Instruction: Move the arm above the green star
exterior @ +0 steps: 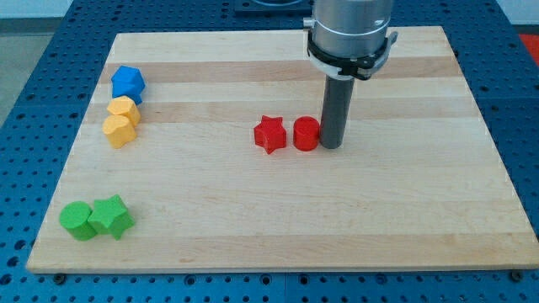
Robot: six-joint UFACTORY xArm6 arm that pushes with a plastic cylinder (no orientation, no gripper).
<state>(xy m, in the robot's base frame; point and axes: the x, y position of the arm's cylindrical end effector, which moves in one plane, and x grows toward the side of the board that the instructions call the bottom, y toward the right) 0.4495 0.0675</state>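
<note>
The green star [112,217] lies near the board's lower left corner, touching a green round block [77,220] on its left. My tip [331,146] is far off at the view's centre right, resting right beside a red round block [306,134], on that block's right. A red star [269,134] sits just left of the red round block.
A blue block [128,82] and two yellow blocks [123,110] [119,130] stand in a column at the left side of the wooden board [404,219]. The board lies on a blue perforated table [25,101].
</note>
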